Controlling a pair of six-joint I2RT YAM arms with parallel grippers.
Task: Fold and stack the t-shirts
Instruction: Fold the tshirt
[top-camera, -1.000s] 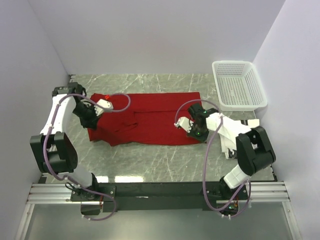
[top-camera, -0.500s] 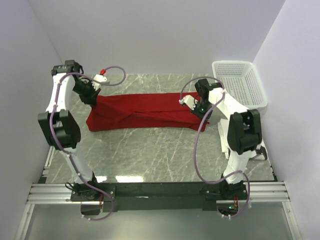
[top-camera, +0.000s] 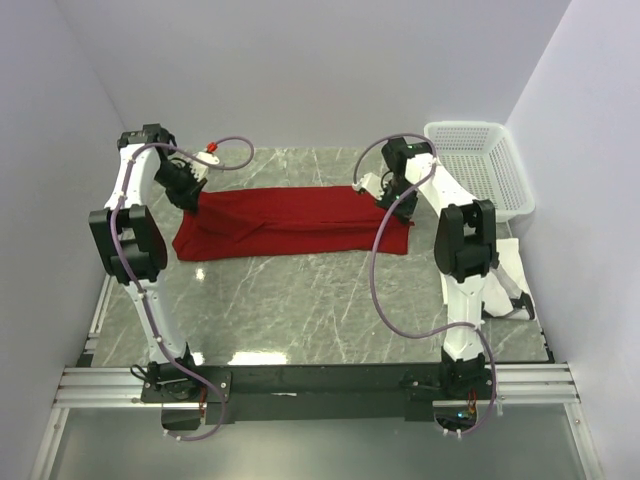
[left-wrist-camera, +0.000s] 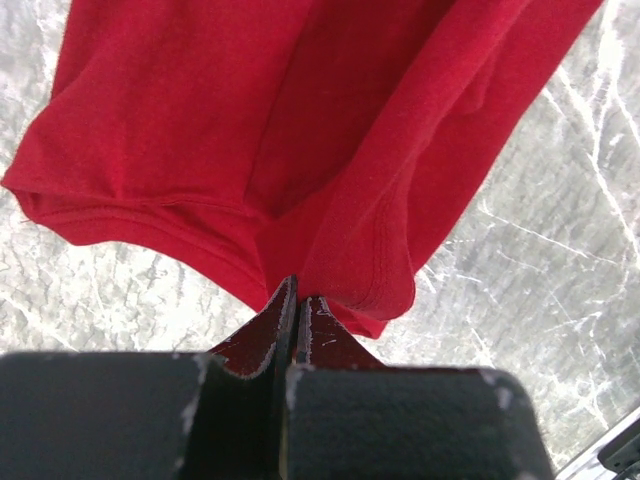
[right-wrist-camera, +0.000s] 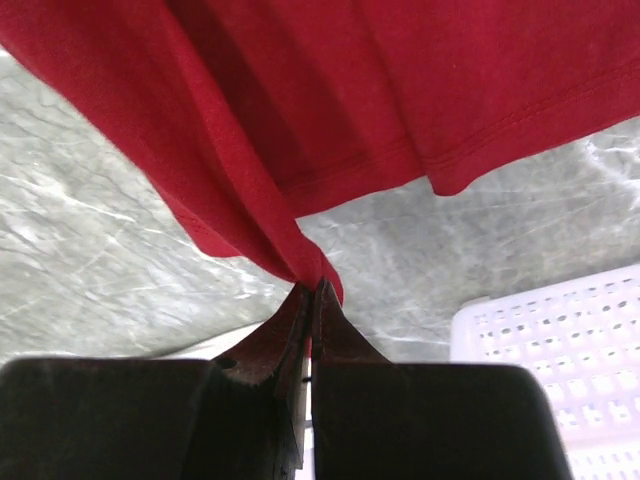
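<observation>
Moved toward the table's (top-camera: 300, 300) far edge, my left gripper (left-wrist-camera: 297, 296) and right gripper (right-wrist-camera: 312, 294) each clamp the red t-shirt (top-camera: 290, 220), stretched lengthwise between them.

Overhead view from the near edge; wrist views close above the shared red t-shirt (top-camera: 300, 222)

We are logging a grey marbled table (top-camera: 300, 300). The red t-shirt (top-camera: 290, 220) is lying stretched across it from 10 to 1 o'clock, its near hem resting on the surface. A white mesh basket (top-camera: 478, 175) is sitting at 2 o'clock. The white t-shirt (top-camera: 508, 262), partly hidden, is lying at 3 o'clock.
</observation>
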